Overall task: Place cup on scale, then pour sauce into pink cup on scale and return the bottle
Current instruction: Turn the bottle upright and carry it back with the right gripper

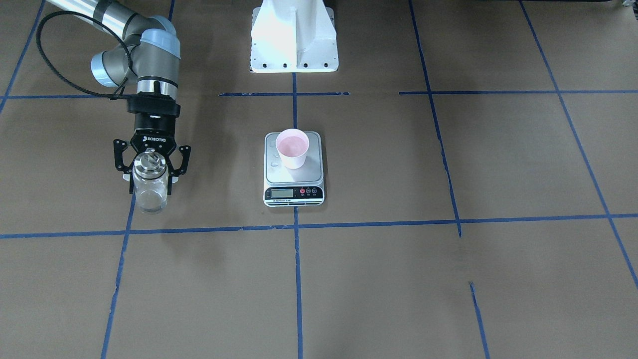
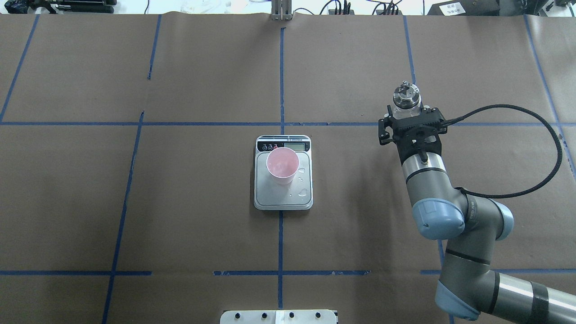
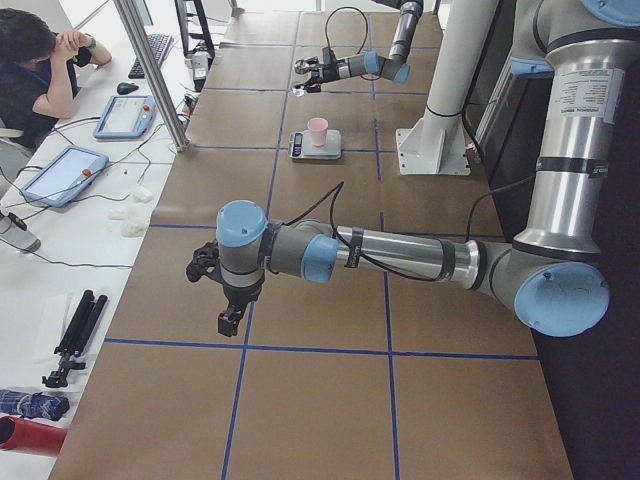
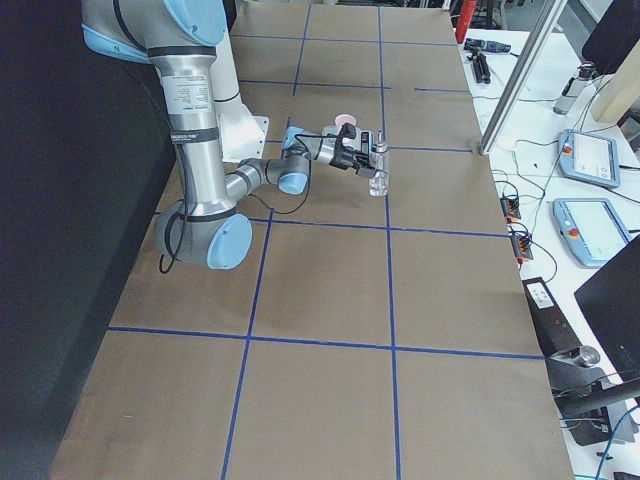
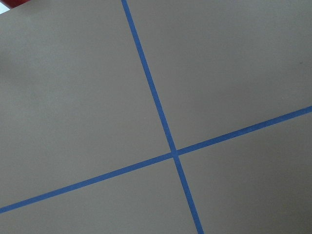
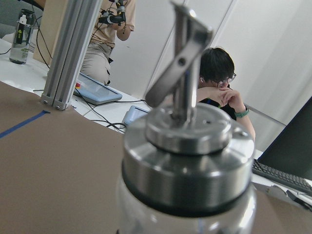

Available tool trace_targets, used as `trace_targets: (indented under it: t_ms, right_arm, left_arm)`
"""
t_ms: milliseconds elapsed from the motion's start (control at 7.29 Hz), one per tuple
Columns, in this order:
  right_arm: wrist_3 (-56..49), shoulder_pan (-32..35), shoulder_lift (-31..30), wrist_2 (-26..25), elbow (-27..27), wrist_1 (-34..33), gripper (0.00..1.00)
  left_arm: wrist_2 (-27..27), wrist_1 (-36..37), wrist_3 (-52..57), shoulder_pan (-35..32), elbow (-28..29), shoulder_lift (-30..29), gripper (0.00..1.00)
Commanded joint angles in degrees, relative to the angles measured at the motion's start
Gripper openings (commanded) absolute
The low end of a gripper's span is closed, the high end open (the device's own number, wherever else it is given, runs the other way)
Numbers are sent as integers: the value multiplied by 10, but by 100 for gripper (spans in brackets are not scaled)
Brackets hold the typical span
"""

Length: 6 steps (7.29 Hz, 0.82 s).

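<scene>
Pedestal (image 2: 279, 316), white, stands at the middle of the robot-side edge of the table (image 2: 193, 234). Brown paper and a grid of blue tape cover the surface.

Beyond the pedestal, at the middle of the surface, sits the scale (image 2: 270, 200). Its black display strip faces the far edge. The cup (image 2: 282, 165) stands upright on the steel plate, toward the display end, with its pink inside showing. Whether it holds liquid cannot be told. A few clear droplets (image 2: 304, 192) lie on the plate beside the cup, on the robot's right.

Farther out, well apart from the scale and toward the right end of the surface, is the right gripper (image 1: 151, 175). Its jaws are clenched on the bottle (image 1: 149, 195), gripping the glass body just under the silver cap. The bottle is upright, spout on top. Its base is clear of the surface.

The left gripper (image 3: 229, 318) hangs over the left end of the surface, pointing down, beside a tape line. Only the side view shows it, so the state of its jaws cannot be told.

Past the far edge rises an aluminium post (image 6: 68, 53), and a seated person (image 6: 219, 92) rests head on hands.
</scene>
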Motion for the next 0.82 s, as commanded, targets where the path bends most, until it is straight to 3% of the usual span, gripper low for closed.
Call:
trace_targets:
  t_ms: [0,685]
  right_arm:
    - [132,10,-18,52,3,0,0]
    - [160,14,-131,98,60,-21,0]
  left_arm:
    - [1,2,0,0,-2,-2,100]
    - [1,1,-1,0,-2,-2,100]
